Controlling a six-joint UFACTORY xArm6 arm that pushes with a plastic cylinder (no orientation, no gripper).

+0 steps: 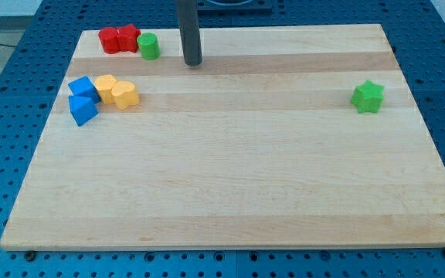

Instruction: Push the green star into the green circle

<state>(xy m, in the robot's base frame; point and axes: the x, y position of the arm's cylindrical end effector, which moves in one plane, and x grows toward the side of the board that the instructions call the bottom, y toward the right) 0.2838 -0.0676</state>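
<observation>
Showing the task at its outset, the scene has the green star [368,97] resting alone at the right of the wooden board [230,193], well apart from the green circle [148,46], which stands at the far left. No push appears to have been made on the star: a little over half the width of the board lies between the two, so the entire travel is judged to remain. My tip [193,62] rests on the board at the far side, just to the right of the green circle and apart from it, touching no block and far from the star; being a bare rod, it has no jaws to open and holds nothing. The star is a small, solid, bright green block with blunt points, lying flat with its upper face lighter than its sides. The circle is a short upright cylinder of the same green. Beside the circle on its left sit two red blocks [119,38], touching each other. Nearer, at the left, two blue blocks [82,99] adjoin two yellow blocks [116,91].
</observation>
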